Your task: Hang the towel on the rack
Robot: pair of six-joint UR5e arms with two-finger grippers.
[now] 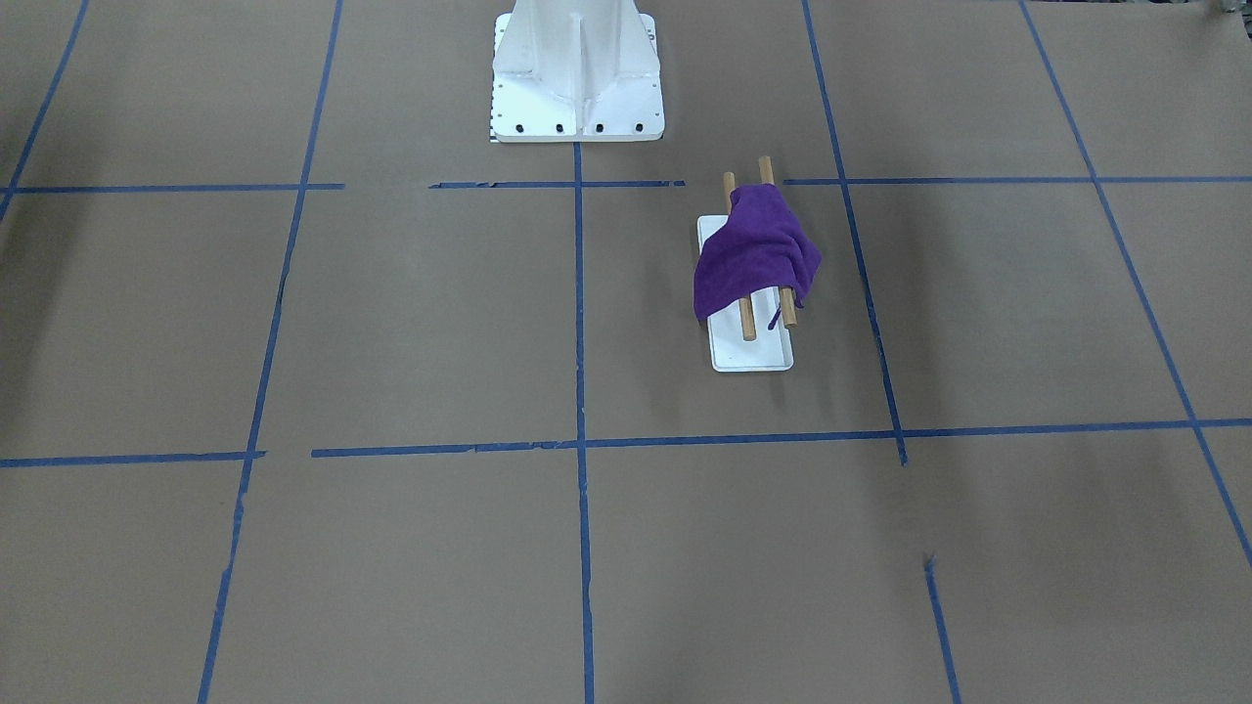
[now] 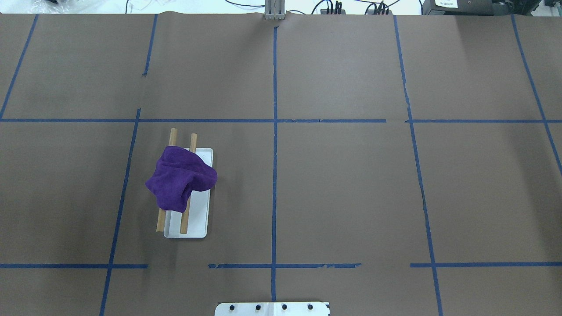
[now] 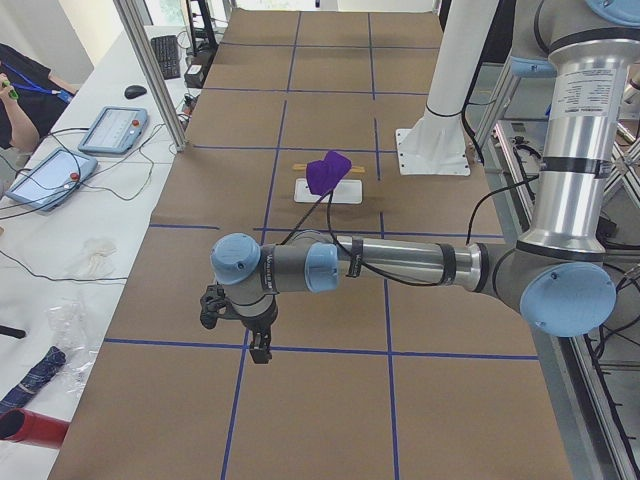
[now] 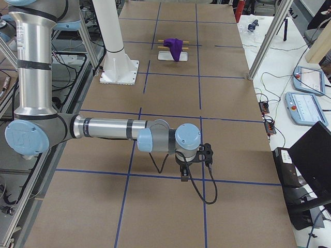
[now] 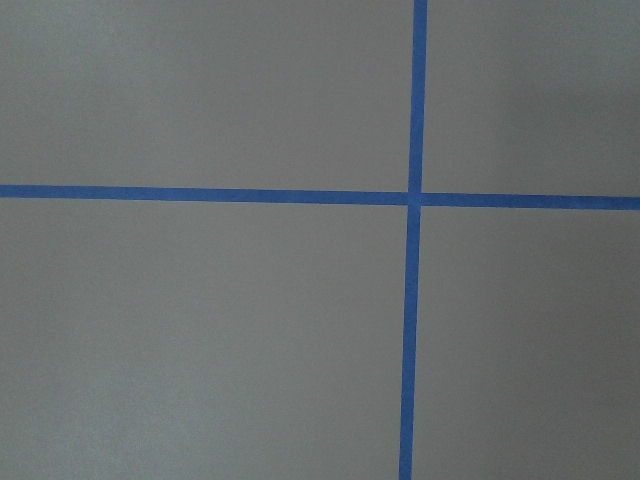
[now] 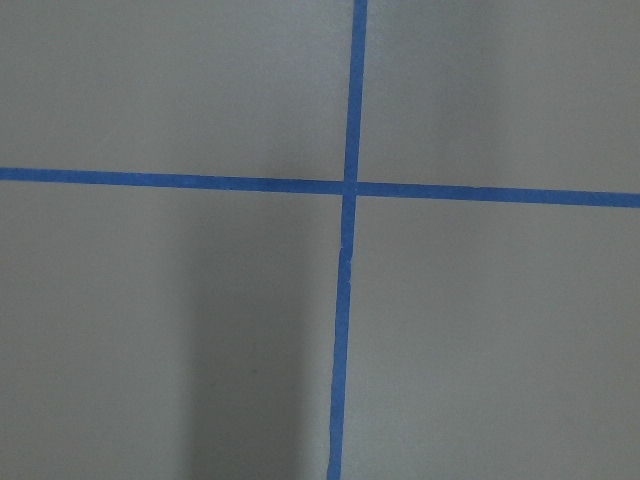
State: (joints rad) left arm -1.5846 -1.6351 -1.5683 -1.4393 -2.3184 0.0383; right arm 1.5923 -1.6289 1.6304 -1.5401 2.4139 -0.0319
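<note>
**Purple towel draped over the rack on the robot's left side; both grippers well away from it**

Seen from overhead, the rack stands in the left half of the paper-covered table, inside one square of the taped grid. Its white flat base lies lengthwise, pointing away from the robot, and its two wooden rods run parallel above it. The towel is bunched across the middle of both rods. One fold hangs off the outer, left rod and another bulges over the right edge of the base. The bare ends of both rods stick out from under the cloth at either end.

Further right, the central blue tape line runs down the table to the white bolted pedestal at the near edge.

In the side views, both arms reach out level over the table, far from the rack. The left gripper points down above a tape crossing, and its wrist camera sees only brown paper and that cross. The right gripper hangs the same way over another crossing at the opposite end. Neither holds anything that can be seen. At this range I cannot tell whether the fingers of either one are apart or together.
</note>
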